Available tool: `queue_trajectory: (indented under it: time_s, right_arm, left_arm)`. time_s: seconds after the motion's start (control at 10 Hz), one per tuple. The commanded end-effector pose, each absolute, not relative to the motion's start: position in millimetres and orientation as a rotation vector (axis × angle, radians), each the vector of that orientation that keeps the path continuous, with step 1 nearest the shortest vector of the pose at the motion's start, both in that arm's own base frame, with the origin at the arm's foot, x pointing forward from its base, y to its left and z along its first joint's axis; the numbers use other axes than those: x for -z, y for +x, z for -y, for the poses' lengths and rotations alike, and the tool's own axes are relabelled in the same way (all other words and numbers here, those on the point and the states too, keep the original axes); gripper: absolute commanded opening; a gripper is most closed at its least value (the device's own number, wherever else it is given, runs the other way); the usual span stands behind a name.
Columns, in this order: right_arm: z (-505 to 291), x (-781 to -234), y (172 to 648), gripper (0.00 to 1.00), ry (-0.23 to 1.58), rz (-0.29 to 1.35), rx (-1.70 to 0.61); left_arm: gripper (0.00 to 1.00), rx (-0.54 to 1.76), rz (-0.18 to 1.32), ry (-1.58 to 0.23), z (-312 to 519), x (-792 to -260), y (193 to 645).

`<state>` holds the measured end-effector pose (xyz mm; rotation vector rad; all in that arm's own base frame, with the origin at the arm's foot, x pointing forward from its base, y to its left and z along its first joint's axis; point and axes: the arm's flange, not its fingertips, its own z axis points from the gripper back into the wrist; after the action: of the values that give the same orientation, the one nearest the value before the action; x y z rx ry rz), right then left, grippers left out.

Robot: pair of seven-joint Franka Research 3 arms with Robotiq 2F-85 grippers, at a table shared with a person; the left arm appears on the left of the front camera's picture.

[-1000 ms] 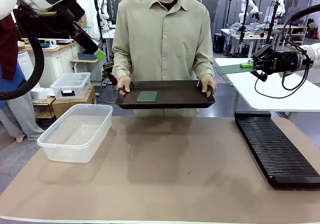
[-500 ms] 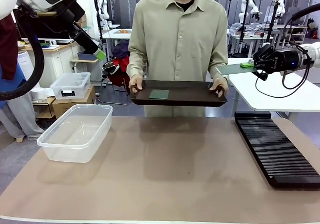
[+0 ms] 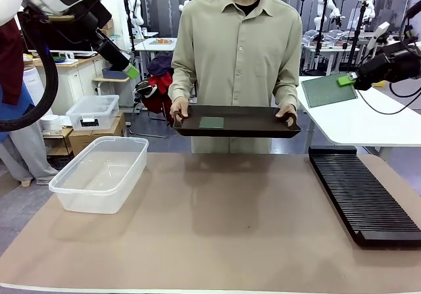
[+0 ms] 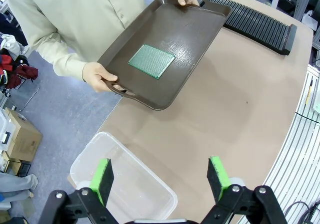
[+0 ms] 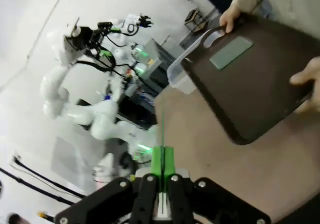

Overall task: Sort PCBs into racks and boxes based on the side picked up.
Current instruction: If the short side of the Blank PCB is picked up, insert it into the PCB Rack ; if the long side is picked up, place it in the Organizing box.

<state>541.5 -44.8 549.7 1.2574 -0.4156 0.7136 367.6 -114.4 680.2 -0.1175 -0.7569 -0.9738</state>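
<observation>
Turning its wrist at the far right, the right gripper [image 3: 345, 80] stays clamped on one board [image 3: 327, 90]. A second ago that board was edge-on to the front view; now its flat green face shows, raised in the air above the far end of the rack [image 3: 362, 195]. In the right wrist view the board is only a thin green line rising from between the shut pads. The person has stepped to the right with the tray [image 3: 240, 131] and holds it by both ends above the far edge of the worktop [image 3: 230, 235]. The second board [image 3: 212, 122] lies flat on the tray, left of its middle. The left gripper [image 4: 161, 173] has not moved. It hangs high at the far left with its jaws wide and empty, above the near end of the clear tub [image 3: 99, 173].

The first board looks freshly lifted and not yet sorted. With the rack almost beneath it, a slot there seems the likely place, though I cannot tell which side was picked up. The second board is within reach of the left gripper.
</observation>
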Motion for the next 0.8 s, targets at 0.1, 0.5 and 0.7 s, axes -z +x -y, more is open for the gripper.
queue_trajectory:
  time_s: [0.1,0.5,0.7]
  right_arm:
    - [70,-538,524,0.02,1.076,0.637,-0.921]
    - [89,-543,535,0.02,1.035,0.695,-0.938]
    - [89,-543,535,0.02,1.035,0.695,-0.938]
  left_arm:
    - [1.00,0.972,0.754,-0.118,114,-678,367]
    - [1.00,0.972,0.754,-0.118,114,-678,367]
    - [1.00,0.972,0.754,-0.118,114,-678,367]
